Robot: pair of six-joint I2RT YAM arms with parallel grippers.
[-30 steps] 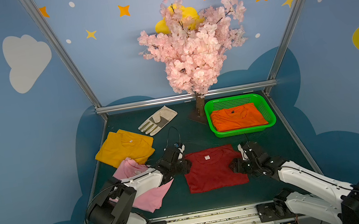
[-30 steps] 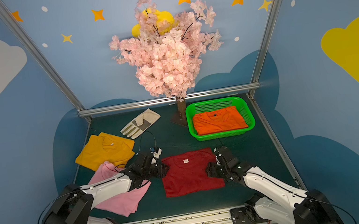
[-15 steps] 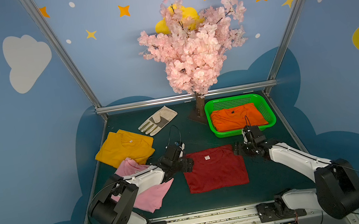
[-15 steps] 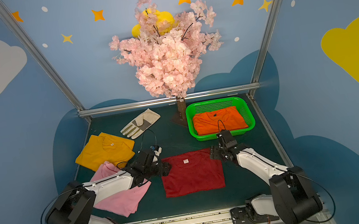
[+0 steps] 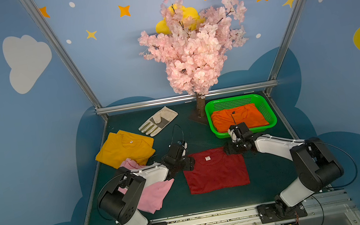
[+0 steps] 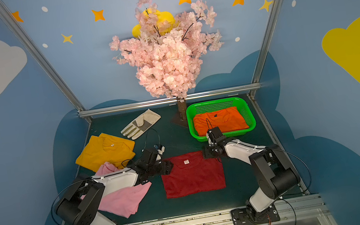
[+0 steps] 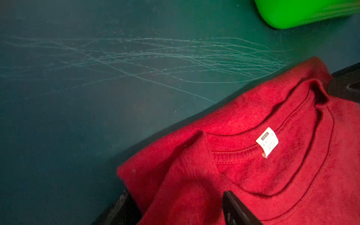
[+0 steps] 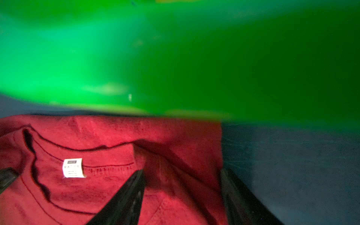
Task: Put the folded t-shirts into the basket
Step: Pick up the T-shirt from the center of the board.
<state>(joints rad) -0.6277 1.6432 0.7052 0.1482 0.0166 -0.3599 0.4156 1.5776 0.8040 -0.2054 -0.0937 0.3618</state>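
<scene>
Item: dark red shirt (image 5: pixel 216 171), lying flat on the table (image 5: pixel 268 172) just in front of the green basket (image 5: pixel 270 112), which already held the orange shirt (image 5: pixel 239 118). The yellow shirt (image 5: pixel 125 149) and pink shirt (image 5: pixel 153 194) lay touching on the left side. Left pincer (image 7: pixel 175 194): spread, astride one collar-side corner. Right pincer (image 8: pixel 183 171): spread, astride the other corner. Neither appeared to pinch the cloth yet. Handling note: both should probably close on every folded layer, rise together and level, clear the near rim, then lay the shirt squarely on the orange one.
</scene>
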